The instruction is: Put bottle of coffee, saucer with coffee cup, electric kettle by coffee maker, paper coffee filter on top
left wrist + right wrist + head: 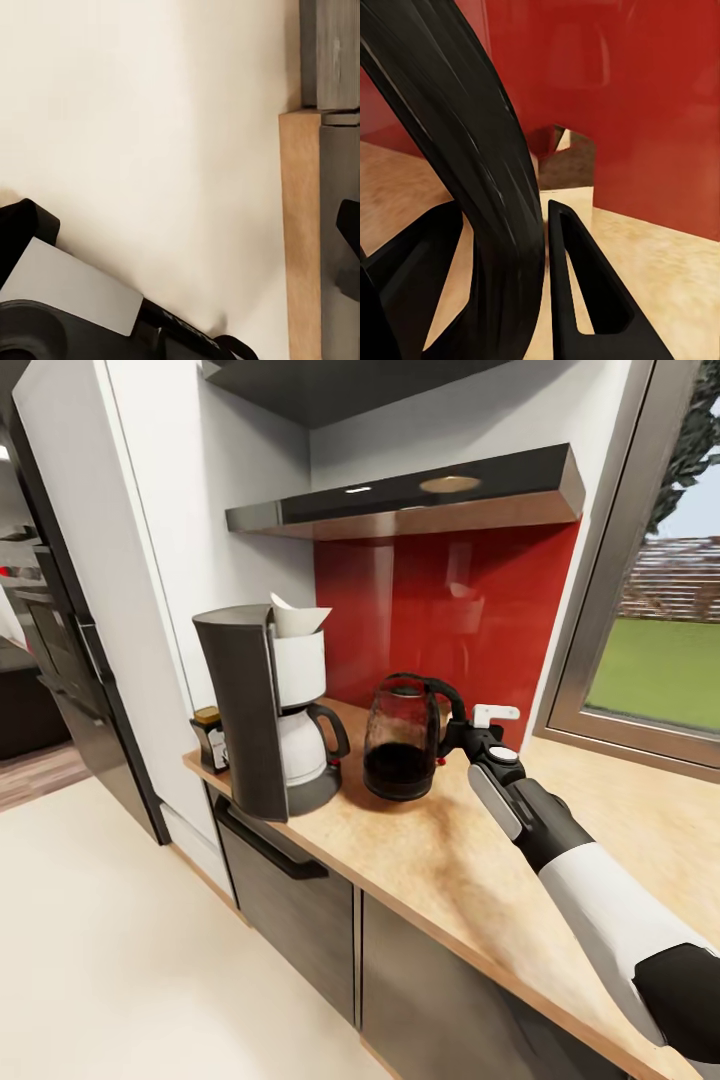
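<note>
Countertop (470,860), back left corner: coffee maker (262,710), with the kettle (402,740) standing just right of it. The right gripper (452,735) is clamped on the kettle's handle (472,172), reaching in from the right.

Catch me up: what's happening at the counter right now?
The right tool is closed on the black handle of the electric kettle, which stands on the countertop just beside the coffee maker. A paper coffee filter already sits on top of the machine, and the bottle of coffee is on the counter at its other side. The left wrist view looks down at pale floor and the counter's edge.
</note>
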